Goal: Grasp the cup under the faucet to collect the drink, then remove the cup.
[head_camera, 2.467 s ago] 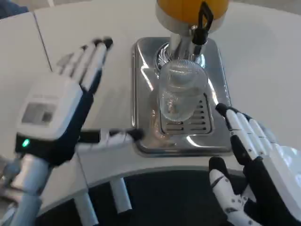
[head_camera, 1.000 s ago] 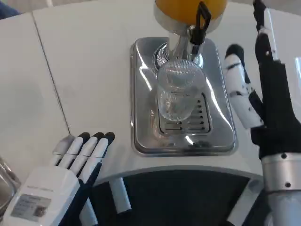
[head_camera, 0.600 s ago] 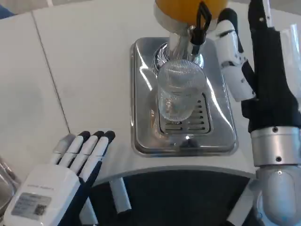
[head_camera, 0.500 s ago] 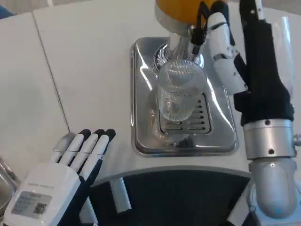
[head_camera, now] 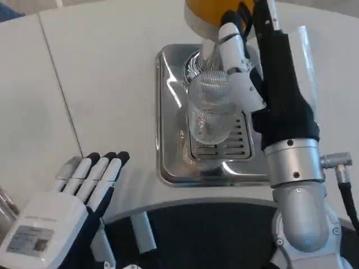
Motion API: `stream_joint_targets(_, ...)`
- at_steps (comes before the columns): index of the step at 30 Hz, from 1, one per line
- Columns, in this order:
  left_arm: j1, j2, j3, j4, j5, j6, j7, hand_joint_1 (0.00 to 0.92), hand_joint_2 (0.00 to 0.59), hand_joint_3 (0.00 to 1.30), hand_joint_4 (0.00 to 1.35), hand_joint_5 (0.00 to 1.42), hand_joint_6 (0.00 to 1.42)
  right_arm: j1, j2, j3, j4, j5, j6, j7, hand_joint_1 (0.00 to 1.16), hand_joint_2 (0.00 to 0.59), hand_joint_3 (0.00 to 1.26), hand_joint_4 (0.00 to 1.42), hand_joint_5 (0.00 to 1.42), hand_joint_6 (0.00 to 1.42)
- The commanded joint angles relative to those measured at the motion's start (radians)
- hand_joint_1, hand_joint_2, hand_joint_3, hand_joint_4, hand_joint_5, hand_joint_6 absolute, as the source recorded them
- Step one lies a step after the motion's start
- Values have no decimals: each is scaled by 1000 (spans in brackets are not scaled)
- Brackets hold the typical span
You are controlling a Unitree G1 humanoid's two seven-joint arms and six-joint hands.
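A white tabletop [head_camera: 112, 84] fills most of the view, smooth and slightly glossy, with soft light reflecting off it. A thin dark seam [head_camera: 59, 84] runs slantwise from the far left edge toward the near left, dividing the surface into two panels. The near edge [head_camera: 168, 204] curves in a pale rim, and below it the space is dark [head_camera: 213, 235]. At the far left corner a small patch of blue [head_camera: 8, 10] shows beyond the tabletop; what it is cannot be told.
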State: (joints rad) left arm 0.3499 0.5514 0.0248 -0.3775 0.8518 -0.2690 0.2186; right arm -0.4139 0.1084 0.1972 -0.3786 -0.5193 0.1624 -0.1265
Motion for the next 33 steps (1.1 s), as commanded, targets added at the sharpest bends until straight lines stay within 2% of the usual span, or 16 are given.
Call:
stream_joint_targets(1,9,7,13,15,-13,-20,-10,126,65,0,0,0,10,-5,11,14,12,-1,13,-10,111,586,0,0,0,0)
stream_joint_targets(9,4,11,25,30,-25,-34,-7,126,65,0,0,0,10,-12,21,53,-35,-18,80,17,95,586,0,0,0,0)
stream_joint_targets(14,-1,5,24,40,-26,-42,-3,126,65,0,0,0,10,-27,-2,64,-63,-20,125,57,86,585,0,0,0,0)
stream_joint_targets(18,-5,-1,24,46,-28,-46,-1,126,65,0,0,0,10,-45,-18,66,-72,-32,161,98,6,564,0,0,0,0)
stream_joint_targets(21,-7,-5,24,47,-30,-47,-2,126,65,0,0,0,10,-62,-35,68,-71,-50,201,137,0,547,9,0,0,0)
stream_joint_targets(27,-9,-13,25,47,-34,-51,3,124,65,0,0,0,10,-83,-107,108,-93,-167,273,224,0,538,70,0,0,0)
stream_joint_targets(29,-12,-14,22,47,-33,-52,3,120,65,0,0,0,10,-80,-149,141,-117,-245,291,273,0,539,78,0,0,0)
stream_joint_targets(33,-19,-19,14,50,-24,-55,-1,114,64,0,0,0,10,-78,-198,192,-158,-373,314,366,0,539,84,0,0,0)
